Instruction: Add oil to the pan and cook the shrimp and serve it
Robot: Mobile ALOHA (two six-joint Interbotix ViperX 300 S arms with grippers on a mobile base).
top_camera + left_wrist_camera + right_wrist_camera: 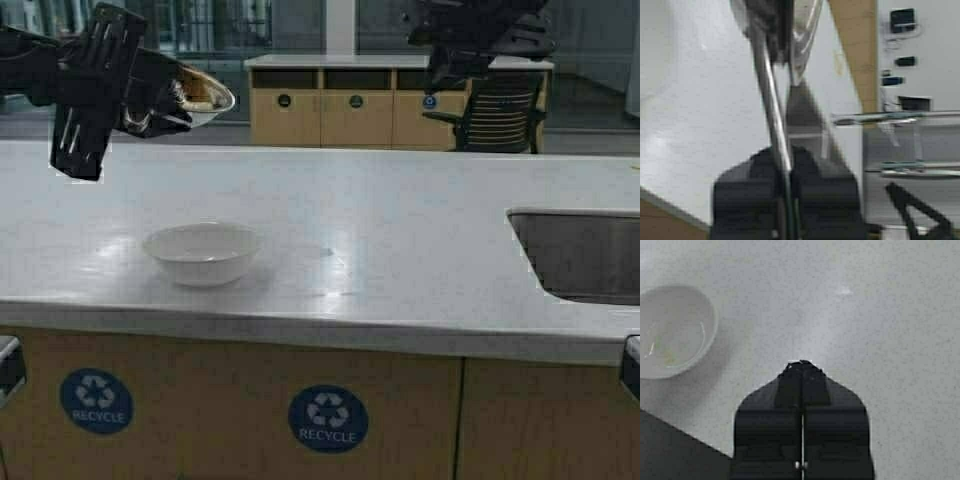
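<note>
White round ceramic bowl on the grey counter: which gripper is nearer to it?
Left. The left gripper, holding the steel pan, is raised above and behind the bowl. The right gripper is shut, high and far off to the right.

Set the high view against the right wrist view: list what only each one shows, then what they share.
Only the high view shows the left gripper raised at the far left, holding the pan off the counter, plus the sink and the recycle cabinets.

Only the right wrist view shows the right gripper with its fingers shut and empty.

Both show the white bowl standing on the grey counter.
</note>
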